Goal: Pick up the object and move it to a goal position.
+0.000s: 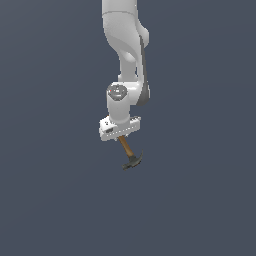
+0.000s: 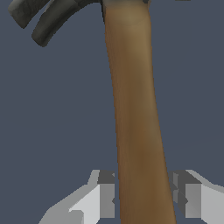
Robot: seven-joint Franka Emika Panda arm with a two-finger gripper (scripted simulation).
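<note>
My fingers (image 2: 106,197) clamp the hammer (image 2: 135,113) low on its wooden handle, one pad each side. In the exterior view it hangs below my gripper (image 1: 120,134), head toward five o'clock. With the weight far from my pads, I judge slow, steady carrying best, so it does not swing. No goal marker shows; the head's striking face is cut off in the wrist view.

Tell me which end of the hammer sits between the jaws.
The light brown handle end; the dark head hangs free below the gripper.
</note>
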